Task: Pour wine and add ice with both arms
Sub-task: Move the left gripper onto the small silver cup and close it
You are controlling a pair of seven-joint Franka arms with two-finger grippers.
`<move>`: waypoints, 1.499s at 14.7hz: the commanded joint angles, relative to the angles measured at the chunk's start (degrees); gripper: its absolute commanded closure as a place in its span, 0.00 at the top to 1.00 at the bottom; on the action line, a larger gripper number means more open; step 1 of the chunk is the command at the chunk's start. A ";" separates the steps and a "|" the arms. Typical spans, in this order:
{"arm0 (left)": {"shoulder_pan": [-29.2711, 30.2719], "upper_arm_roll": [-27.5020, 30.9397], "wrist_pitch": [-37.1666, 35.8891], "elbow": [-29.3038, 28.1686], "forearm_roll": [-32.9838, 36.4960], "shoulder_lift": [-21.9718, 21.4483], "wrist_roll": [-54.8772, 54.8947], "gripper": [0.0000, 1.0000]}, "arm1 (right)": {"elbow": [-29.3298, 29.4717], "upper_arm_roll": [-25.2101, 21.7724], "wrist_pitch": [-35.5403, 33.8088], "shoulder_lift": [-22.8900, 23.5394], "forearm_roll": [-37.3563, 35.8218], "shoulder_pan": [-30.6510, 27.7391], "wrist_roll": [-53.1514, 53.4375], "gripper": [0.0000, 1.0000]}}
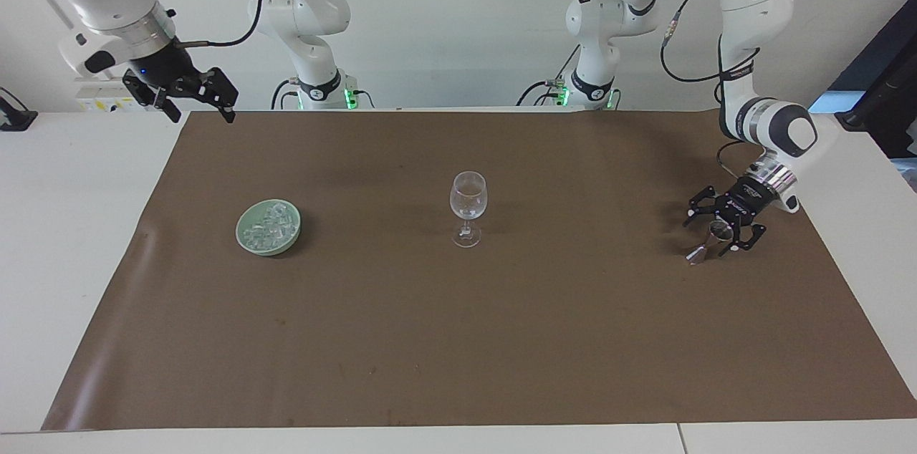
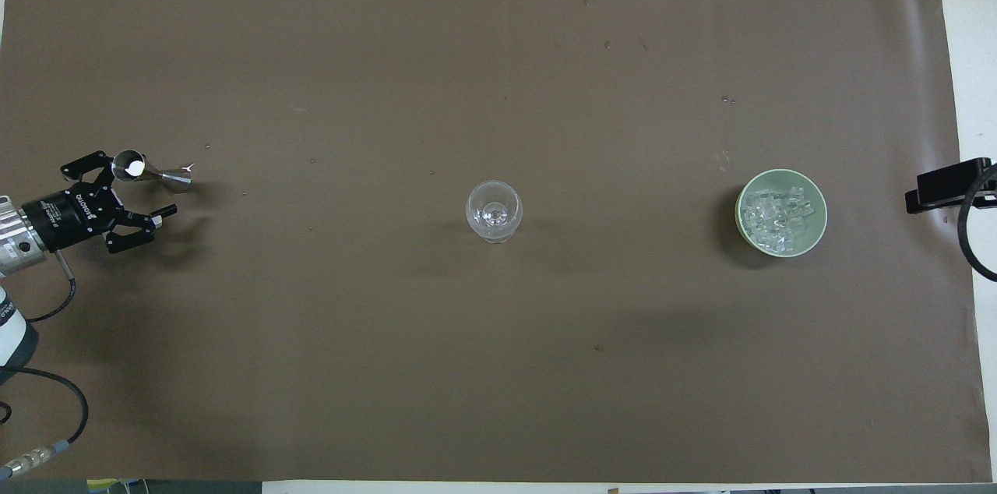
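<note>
Brown paper mat (image 1: 458, 339) covers the white desk (image 1: 71, 239). Small shiny steel hourglass-shaped jigger (image 1: 709, 240) stands on the mat at the left arm's end. Left gripper (image 1: 718, 229), black, low around the jigger, fingers (image 1: 692, 216) spread open on either side, not clamped. Clear stemmed wine glass (image 1: 468, 208) upright mid-mat. Pale green round bowl (image 1: 246, 242) toward the right arm's end, holding a heap of small clear ice cubes (image 1: 271, 222). Right gripper (image 1: 198, 110) waits raised over the mat's right edge, fingers open, holding nothing.
</note>
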 commanded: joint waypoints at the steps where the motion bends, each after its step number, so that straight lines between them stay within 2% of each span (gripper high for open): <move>1: -1.24 0.19 2.80 -2.06 -1.73 -1.56 1.32 1.00 | -0.70 0.40 -0.32 -0.84 0.47 -0.86 -1.30 1.00; 2: -1.76 0.19 3.33 -1.89 -1.82 -1.39 1.41 0.90 | -0.70 0.40 -0.32 -0.84 0.47 -0.86 -1.30 1.00; 4: -2.38 0.19 4.21 -1.80 -1.90 -1.30 1.41 0.81 | -0.70 0.40 -0.32 -0.84 0.47 -0.86 -1.30 1.00; 5: -2.38 0.19 4.21 -1.80 -2.43 -1.30 1.32 0.65 | -0.70 0.40 -0.32 -0.84 0.47 -0.86 -1.30 1.00; 7: -1.95 0.19 3.95 -1.80 -2.69 -1.47 1.32 0.19 | -0.70 0.40 -0.41 -0.84 0.47 -0.86 -1.30 1.00; 8: -1.68 0.19 3.86 -1.80 -2.78 -1.56 1.32 0.00 | -0.70 0.40 -0.32 -0.84 0.47 -0.86 -1.30 1.00; 10: -0.90 0.28 3.42 -2.24 -5.06 -1.82 1.06 0.00 | -0.70 0.40 -0.32 -0.84 0.47 -0.86 -1.30 1.00; 14: -0.36 0.28 1.23 -2.33 -5.24 -2.18 1.15 0.00 | -0.70 0.40 -0.32 -0.84 0.47 -0.86 -1.30 1.00; 18: -2.20 0.54 0.08 -5.39 -5.24 -8.93 0.80 0.00 | -0.70 0.40 -0.32 -0.84 0.47 -0.86 -1.30 1.00; 22: -8.69 0.63 1.57 -7.69 -5.16 -16.58 -6.65 0.00 | -0.70 0.40 -0.32 -0.84 0.47 -0.86 -1.30 1.00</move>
